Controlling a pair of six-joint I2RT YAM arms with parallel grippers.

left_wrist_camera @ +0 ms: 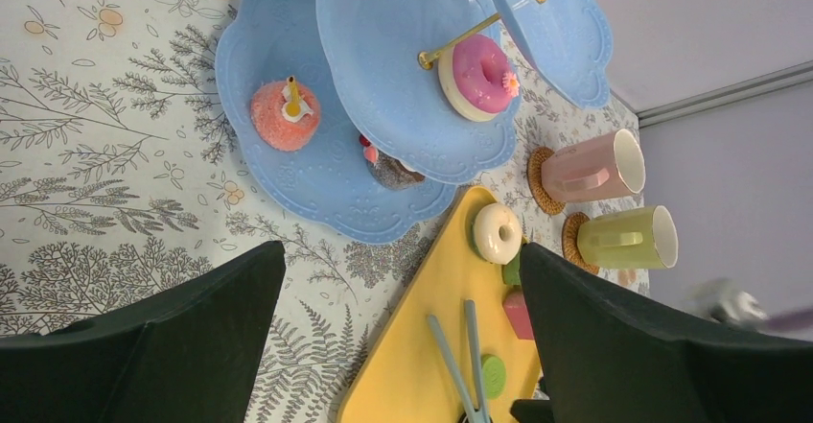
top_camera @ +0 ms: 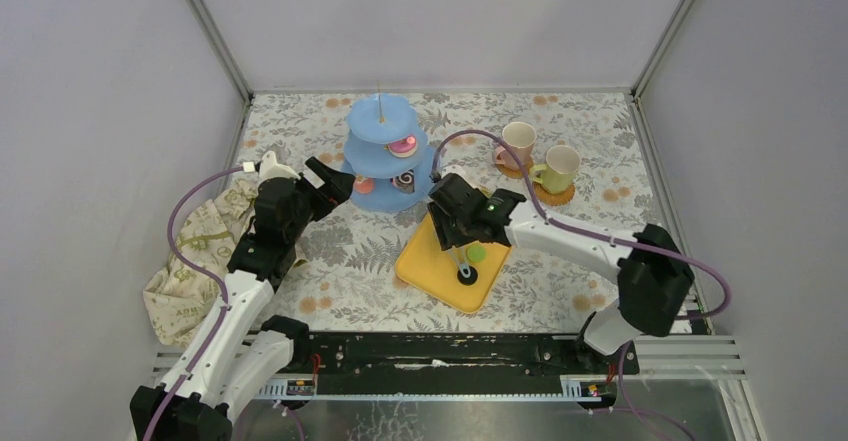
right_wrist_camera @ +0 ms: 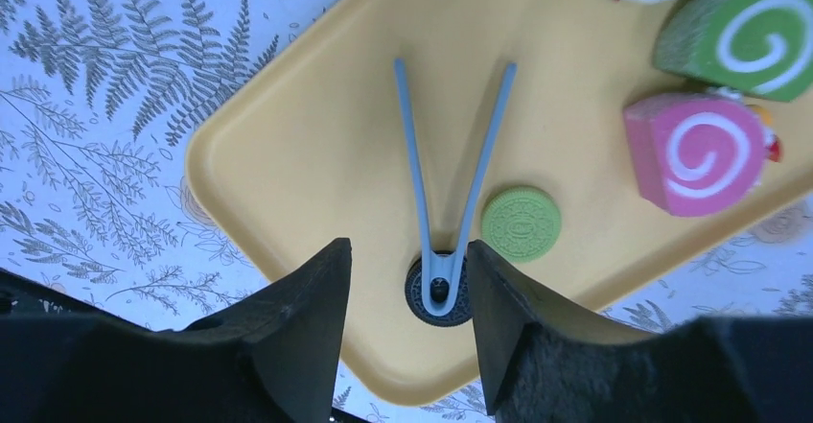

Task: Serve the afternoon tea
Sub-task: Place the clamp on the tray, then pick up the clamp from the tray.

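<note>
1. The left gripper [left_wrist_camera: 403, 279] is wide apart and empty beside the light-blue stand [left_wrist_camera: 288, 183] near the bench's far edge.
2. The right gripper [right_wrist_camera: 406, 255] is apart, empty, above the black cookie [right_wrist_camera: 419, 308] on the yellow tray [right_wrist_camera: 316, 154].

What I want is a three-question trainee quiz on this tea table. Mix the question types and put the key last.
1. True or false: the pink donut sits on the top tier of the three-tier stand.
2. The hinge end of the blue tongs rests on: A) the green cookie, B) the black cookie, C) the pink roll.
3. Which arm's fingers hover over the yellow tray?
Key: 1 false, it is on the middle tier; 2 B; 3 the right arm's.
</note>
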